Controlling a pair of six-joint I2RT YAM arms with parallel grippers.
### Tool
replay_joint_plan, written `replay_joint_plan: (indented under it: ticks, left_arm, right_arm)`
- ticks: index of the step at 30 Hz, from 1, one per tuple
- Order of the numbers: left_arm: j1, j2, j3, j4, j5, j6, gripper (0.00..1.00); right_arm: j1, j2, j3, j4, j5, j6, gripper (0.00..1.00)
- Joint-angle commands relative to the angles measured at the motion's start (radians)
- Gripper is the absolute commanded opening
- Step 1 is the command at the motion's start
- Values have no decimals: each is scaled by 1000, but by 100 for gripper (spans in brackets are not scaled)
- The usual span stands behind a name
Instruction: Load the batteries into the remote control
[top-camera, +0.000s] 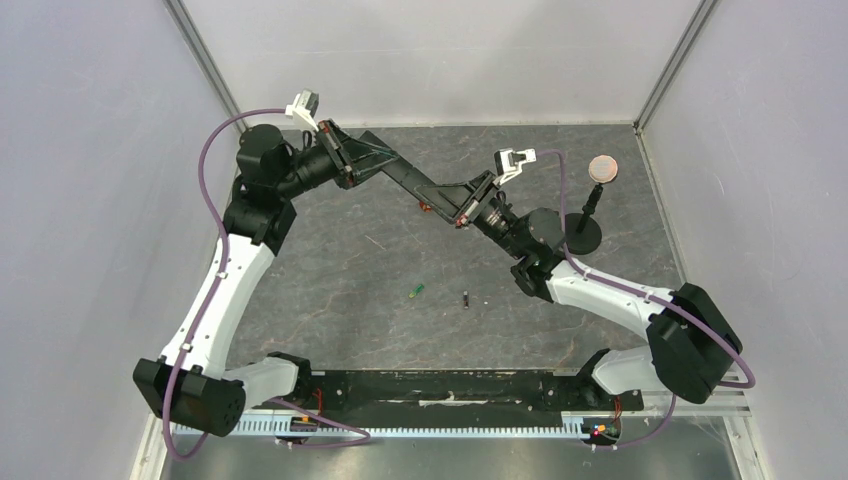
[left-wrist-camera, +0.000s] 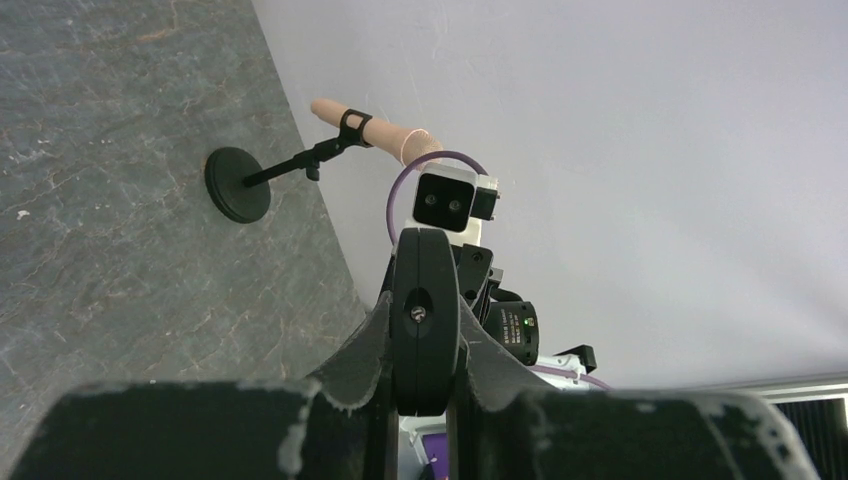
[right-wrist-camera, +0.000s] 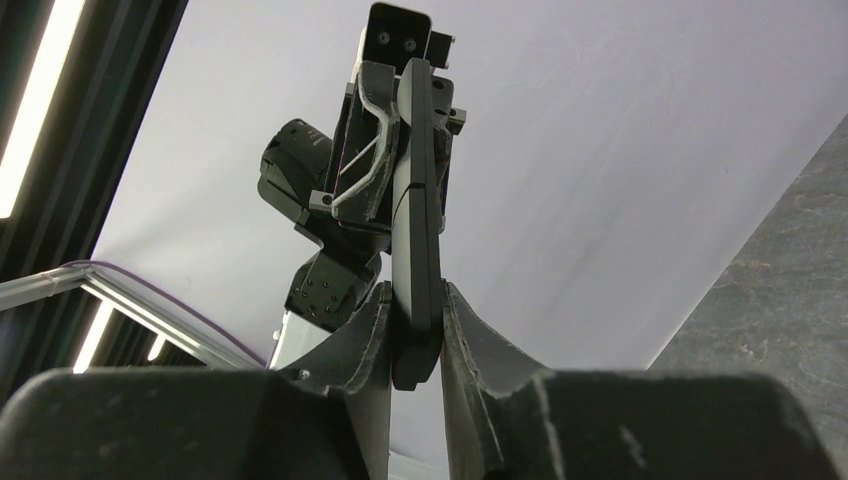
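The remote control (top-camera: 420, 180), a slim black bar, is held in the air over the back of the table, one end in each gripper. My left gripper (top-camera: 372, 158) is shut on its left end; in the left wrist view the remote (left-wrist-camera: 425, 300) stands edge-on between the fingers (left-wrist-camera: 350, 370). My right gripper (top-camera: 462, 203) is shut on its right end; in the right wrist view the remote (right-wrist-camera: 415, 240) runs up from the pads (right-wrist-camera: 470, 350). The green battery (top-camera: 416, 291) and the dark battery (top-camera: 467, 297) lie on the table in front, apart from both grippers.
A black round-based stand (top-camera: 585, 234) holding a long tan rod (top-camera: 602, 167) stands at the back right, close to the right arm; it also shows in the left wrist view (left-wrist-camera: 237, 183). White walls enclose the grey table (top-camera: 340, 300) on three sides.
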Motion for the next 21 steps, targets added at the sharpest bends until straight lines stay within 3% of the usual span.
replay_joint_plan:
  ticks: [1,12,21]
  left_arm:
    - [43,-31,87,71,-17,-32,2]
    - [44,-19,61,64,21,29,2]
    - [44,-8,58,-36,28,210,2]
  right_arm:
    - [-18,6,-63,-87,-21,-55,21]
    - [-25,26,48,-205,-25,-46,37]
    - [-28,43,147,-385,-45,-35,46]
